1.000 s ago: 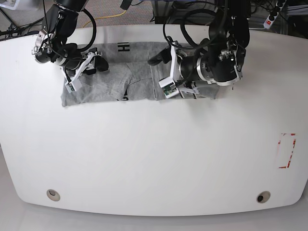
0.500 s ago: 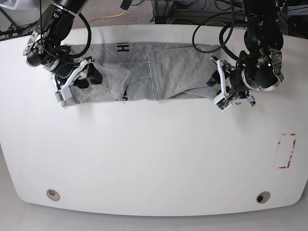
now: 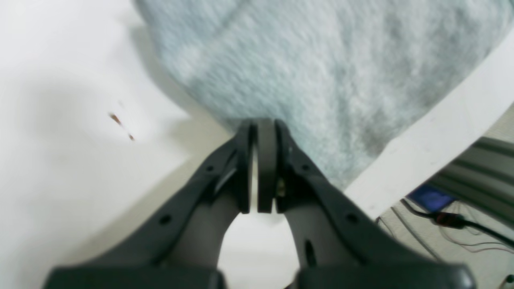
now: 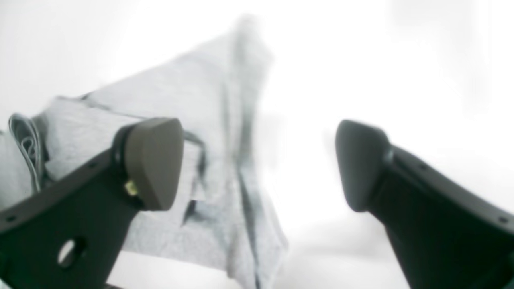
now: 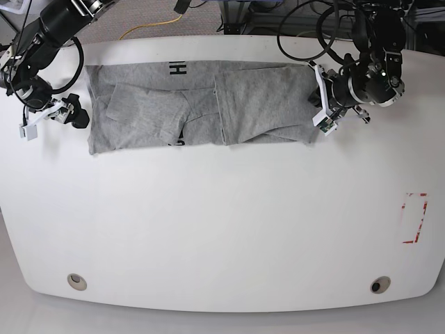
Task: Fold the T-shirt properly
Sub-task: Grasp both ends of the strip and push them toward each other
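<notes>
The grey T-shirt [image 5: 208, 104] lies spread lengthwise along the far side of the white table [image 5: 222, 223], with black letters [image 5: 179, 68] near its far edge. My left gripper [image 3: 261, 125] is shut at the shirt's right edge, and the grey cloth [image 3: 321, 72] tapers into its tips. In the base view that gripper [image 5: 322, 120] sits at the shirt's right end. My right gripper [image 4: 259, 164] is wide open; blurred shirt cloth [image 4: 225, 132] lies beyond its fingers, untouched. In the base view it [image 5: 69, 115] hovers just left of the shirt's left edge.
A red tape rectangle [image 5: 416, 217] marks the table at the right. Two round fittings [image 5: 77, 281] [image 5: 379, 284] sit near the front edge. Cables and gear [image 5: 278, 17] crowd the space behind the table's far edge.
The left arm swung from the shirt's middle out to its right end and shut there. The right arm drew back leftward off the shirt and opened wide.
</notes>
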Controlling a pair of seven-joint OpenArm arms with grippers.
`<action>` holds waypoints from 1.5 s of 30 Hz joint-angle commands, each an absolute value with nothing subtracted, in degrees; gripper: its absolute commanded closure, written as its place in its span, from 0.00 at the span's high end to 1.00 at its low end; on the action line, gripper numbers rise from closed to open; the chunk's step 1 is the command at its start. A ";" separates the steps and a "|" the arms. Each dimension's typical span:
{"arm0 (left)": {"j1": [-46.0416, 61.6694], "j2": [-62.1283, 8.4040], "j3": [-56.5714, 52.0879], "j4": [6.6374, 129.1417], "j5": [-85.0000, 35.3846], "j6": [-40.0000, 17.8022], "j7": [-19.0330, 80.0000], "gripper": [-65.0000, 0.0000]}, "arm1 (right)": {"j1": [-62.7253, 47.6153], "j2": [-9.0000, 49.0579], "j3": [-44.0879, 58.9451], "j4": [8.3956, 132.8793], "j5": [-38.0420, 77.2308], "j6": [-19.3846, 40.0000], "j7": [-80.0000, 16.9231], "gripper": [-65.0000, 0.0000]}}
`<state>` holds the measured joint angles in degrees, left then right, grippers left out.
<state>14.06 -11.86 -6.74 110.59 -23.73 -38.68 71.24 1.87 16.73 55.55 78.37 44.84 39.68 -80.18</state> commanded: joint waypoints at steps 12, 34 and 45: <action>13.67 -10.24 -7.08 111.16 -22.81 -38.64 70.55 0.00 | -2.07 14.20 48.92 74.15 55.60 40.00 -79.69 0.82; 8.31 -7.60 -6.37 99.74 -22.81 -37.41 70.37 0.00 | -6.64 12.26 43.91 93.85 55.43 40.00 -74.15 0.00; 1.71 -3.21 -2.42 93.58 -20.62 -37.41 70.02 0.00 | -7.69 12.26 37.32 110.37 55.43 40.00 -74.51 0.00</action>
<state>3.01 -4.05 -3.16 94.06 -21.76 -37.54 70.63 -8.12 11.62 38.50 106.69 53.74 39.68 -75.75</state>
